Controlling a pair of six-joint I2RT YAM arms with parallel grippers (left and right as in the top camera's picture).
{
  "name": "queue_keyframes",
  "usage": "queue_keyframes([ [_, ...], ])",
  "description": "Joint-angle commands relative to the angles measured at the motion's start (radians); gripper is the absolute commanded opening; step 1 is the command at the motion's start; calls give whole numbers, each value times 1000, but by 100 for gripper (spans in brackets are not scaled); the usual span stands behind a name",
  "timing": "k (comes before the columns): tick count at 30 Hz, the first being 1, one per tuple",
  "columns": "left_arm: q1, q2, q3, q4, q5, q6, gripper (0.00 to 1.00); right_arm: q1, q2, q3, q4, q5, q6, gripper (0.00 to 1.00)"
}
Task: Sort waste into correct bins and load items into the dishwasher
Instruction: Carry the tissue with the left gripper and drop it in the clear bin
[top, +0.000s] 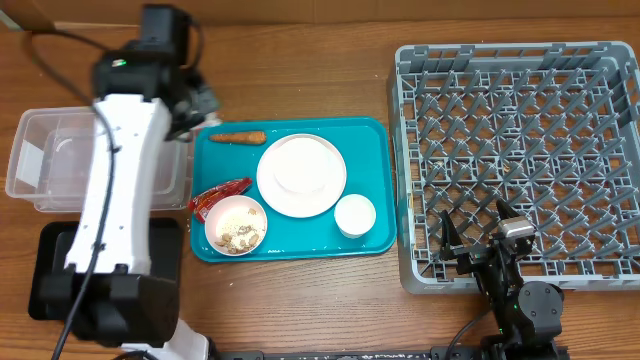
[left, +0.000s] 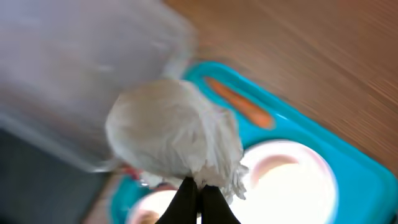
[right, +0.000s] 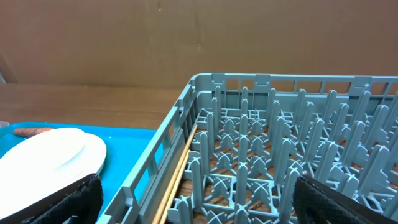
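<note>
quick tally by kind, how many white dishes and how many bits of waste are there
white dishes: 3 (plate, bowl, cup)
waste: 4 (carrot, red wrapper, food scraps in the bowl, crumpled tissue in the left hand)
total: 7

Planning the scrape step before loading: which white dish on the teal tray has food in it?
The bowl at the tray's corner beside the red wrapper; it holds beige scraps, while the plate and cup look empty.
</note>
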Motion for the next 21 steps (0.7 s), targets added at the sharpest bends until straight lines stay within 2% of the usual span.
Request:
queue_keyframes([
  [1, 95, 6, 4, -26, -105, 13, 4, 5, -10, 2, 5, -4, -4, 100],
  [10, 288, 62, -55, -18, -94, 17, 4, 5, -10, 2, 5, -4, -4, 100],
  [21, 312, 156, -55, 31, -97, 40, 4, 6, -10, 2, 5, -4, -4, 100],
])
